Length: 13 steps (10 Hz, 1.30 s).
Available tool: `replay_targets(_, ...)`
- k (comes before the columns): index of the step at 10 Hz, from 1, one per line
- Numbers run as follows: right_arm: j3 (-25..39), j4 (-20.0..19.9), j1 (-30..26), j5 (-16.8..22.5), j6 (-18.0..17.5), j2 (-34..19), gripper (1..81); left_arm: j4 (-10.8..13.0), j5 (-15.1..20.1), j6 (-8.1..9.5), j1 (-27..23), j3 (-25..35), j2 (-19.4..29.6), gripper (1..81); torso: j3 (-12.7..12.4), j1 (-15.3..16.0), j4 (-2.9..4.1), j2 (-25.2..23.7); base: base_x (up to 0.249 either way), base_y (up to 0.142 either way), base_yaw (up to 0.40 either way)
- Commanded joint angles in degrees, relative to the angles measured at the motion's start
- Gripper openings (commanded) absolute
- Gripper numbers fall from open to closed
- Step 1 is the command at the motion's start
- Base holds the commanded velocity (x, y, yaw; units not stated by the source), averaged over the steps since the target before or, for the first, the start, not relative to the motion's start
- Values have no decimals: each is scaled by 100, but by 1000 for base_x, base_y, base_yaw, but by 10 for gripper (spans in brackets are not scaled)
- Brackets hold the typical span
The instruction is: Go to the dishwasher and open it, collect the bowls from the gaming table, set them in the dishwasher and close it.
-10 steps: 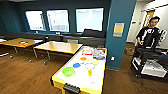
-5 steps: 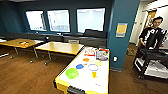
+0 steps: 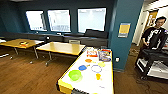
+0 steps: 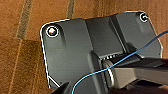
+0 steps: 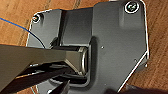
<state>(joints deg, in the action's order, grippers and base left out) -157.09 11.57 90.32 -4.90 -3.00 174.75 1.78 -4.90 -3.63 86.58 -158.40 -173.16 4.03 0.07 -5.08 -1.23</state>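
**Bowls on the gaming table, grippers not readable**

Seen from the head view: a gaming table (image 3: 105, 80) with white top and yellow edges, running away toward a teal pillar (image 3: 125, 32). Near the close end of this table, toward its left edge, a large lime-green bowl (image 3: 75, 75), standing upright on the white top. Further in from that bowl, toward the table's middle, a small orange shape (image 3: 98, 76), probably the orange bowl, too blurred to be sure. Beyond both, dishes in blue, orange and yellow, and at the table's far end some colourful flat items (image 3: 99, 53), not clear what.

Left of the gaming table, two wooden tables (image 3: 62, 48) on a wood floor (image 3: 27, 75), with windows (image 3: 91, 20) behind. Right of the gaming table, past the pillar, a person (image 3: 155, 33) standing behind a dark cart (image 3: 153, 62).

In both wrist views, wood floor under the robot's own dark plate. Cannot tell if the left or right gripper is wide or narrow.
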Motion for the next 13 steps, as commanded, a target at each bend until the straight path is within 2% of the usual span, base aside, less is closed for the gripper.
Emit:
replay_targets(1,13,3,-211,271,10,10,811,24,279,-15,-259,-33,17,811,0,0,0,0,87,117,0)
replay_targets(13,13,3,-211,270,10,1,811,33,279,-15,-259,-33,9,811,0,0,0,0,87,110,0)
